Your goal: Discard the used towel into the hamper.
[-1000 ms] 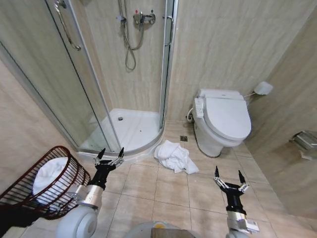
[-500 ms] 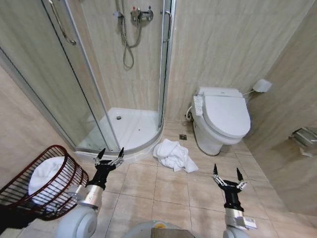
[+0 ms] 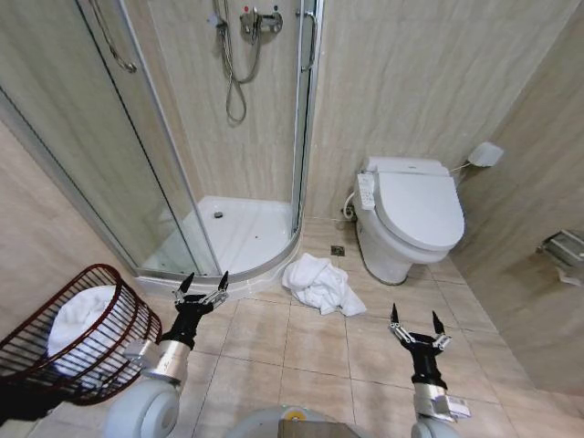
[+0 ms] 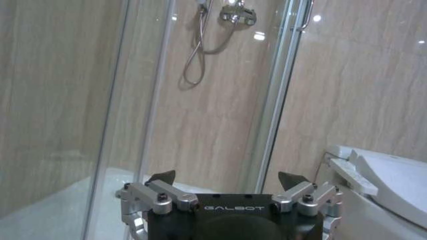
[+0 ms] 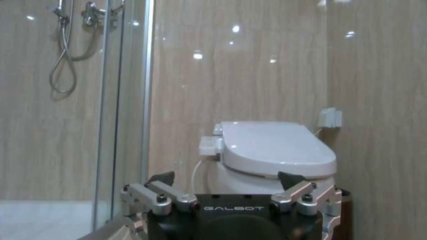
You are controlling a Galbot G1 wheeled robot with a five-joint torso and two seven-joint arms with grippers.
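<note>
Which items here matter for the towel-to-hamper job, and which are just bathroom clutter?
Job items:
- crumpled white towel on the tiled floor beside the toilet
- dark reddish-brown wire hamper at the robot's left, white cloth already inside
- left gripper, open, near the hamper
- right gripper, open, short of the towel

Not involved:
- white toilet, lid shut
- glass shower enclosure
- chrome shower hose

1. You have two towels: one crumpled white towel on the floor and one white towel in the hamper.
2. You have one hamper, dark reddish-brown wire, at the left.
3. You have two hands: the left hand and the right hand, both with fingers spread.
4. You have one toilet, lid down.
5. You have one shower enclosure, with one shower hose and one floor drain outside it.
</note>
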